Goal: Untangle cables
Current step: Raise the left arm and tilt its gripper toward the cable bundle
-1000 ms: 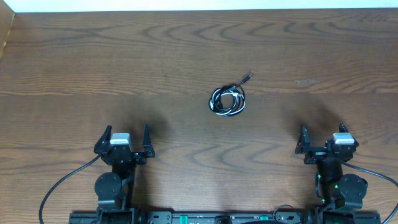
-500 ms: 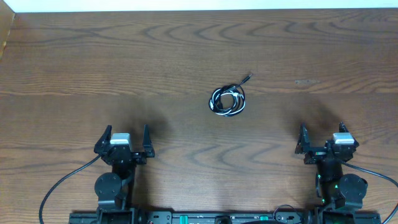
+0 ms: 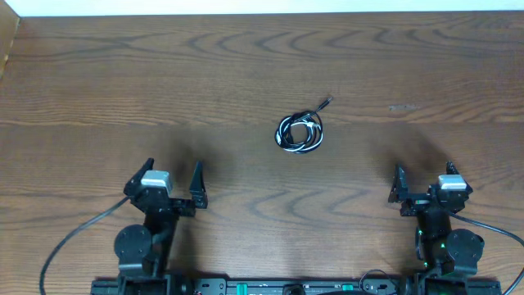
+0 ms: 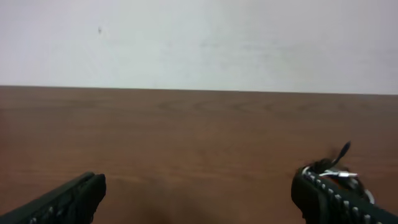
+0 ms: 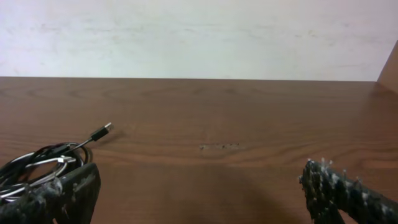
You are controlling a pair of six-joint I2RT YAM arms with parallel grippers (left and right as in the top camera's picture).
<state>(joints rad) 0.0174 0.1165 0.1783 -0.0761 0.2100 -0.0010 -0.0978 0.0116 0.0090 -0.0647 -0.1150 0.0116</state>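
The cables (image 3: 300, 132) lie as one small tangled coil near the middle of the wooden table (image 3: 246, 65), black and white cords looped together, with a black plug end sticking out to the upper right. The coil shows at the left edge of the right wrist view (image 5: 43, 167) and behind the right finger in the left wrist view (image 4: 333, 169). My left gripper (image 3: 171, 183) is open and empty at the front left. My right gripper (image 3: 424, 182) is open and empty at the front right. Both are well short of the coil.
A light wall runs along the table's far edge (image 3: 262, 11). A small scuff marks the wood right of the coil (image 3: 404, 107). A wooden board stands at the far left corner (image 3: 8, 37). Thick black arm wires trail at the front (image 3: 78, 242).
My left gripper has turned slightly to the right, toward the coil. The right arm and the cables have not moved.
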